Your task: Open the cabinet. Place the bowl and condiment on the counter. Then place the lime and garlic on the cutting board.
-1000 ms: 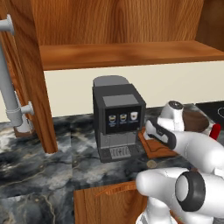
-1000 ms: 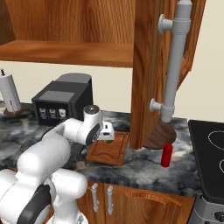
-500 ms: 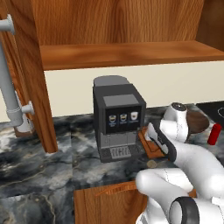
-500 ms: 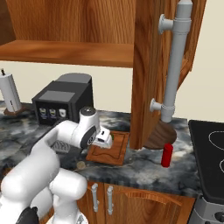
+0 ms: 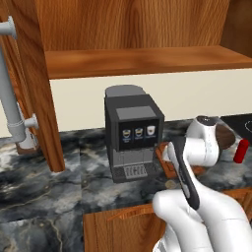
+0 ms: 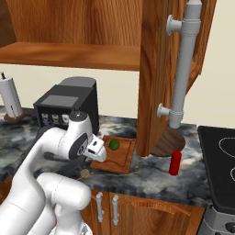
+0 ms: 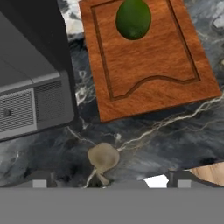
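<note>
On cutting board [image 7: 148, 65], lime [image 7: 133, 18]; garlic [image 7: 103, 156] on counter [image 7: 175, 140]; no legible writing

Lime [image 7: 133, 18] on cutting board [image 7: 148, 65] (garlic [image 7: 103, 156] off).

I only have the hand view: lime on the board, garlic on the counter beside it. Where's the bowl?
Observer: The bowl sits on the counter, right of the board, partly hidden by the open cabinet door.
Operator: And the condiment?
Observer: The condiment stands upright on the counter, just in front of the bowl.
Operator: What's beyond it?
Observer: A black stove, further right.
</note>
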You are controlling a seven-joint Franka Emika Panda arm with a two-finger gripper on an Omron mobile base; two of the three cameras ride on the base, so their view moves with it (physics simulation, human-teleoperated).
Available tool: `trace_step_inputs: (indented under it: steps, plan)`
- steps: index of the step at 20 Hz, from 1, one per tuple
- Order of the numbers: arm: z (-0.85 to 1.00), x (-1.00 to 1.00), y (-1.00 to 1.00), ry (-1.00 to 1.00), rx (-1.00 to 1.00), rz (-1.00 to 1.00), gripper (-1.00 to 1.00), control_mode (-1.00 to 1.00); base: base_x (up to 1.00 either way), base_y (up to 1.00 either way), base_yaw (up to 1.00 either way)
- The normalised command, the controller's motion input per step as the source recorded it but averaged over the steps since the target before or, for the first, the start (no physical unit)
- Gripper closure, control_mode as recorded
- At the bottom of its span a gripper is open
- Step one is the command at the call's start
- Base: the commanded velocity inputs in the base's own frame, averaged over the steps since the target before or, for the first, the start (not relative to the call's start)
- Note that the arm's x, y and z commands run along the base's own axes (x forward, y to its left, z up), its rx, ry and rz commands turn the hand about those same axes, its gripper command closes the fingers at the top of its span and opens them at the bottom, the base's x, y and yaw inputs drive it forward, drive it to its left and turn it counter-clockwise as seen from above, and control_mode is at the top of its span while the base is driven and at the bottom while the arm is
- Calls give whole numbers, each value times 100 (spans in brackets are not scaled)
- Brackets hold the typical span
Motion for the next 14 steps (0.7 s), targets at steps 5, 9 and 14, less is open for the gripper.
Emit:
trace_step_inputs:
  steps: [5,9,14]
  plan:
    - [-8,-6,26,11,0,-4,-100,-100,0,0,0]
    - [-23,-4,7,13,3,-1,-100,-100,0,0,0]
    - [-33,-6,0,15,4,0,-100,-100,0,0,0]
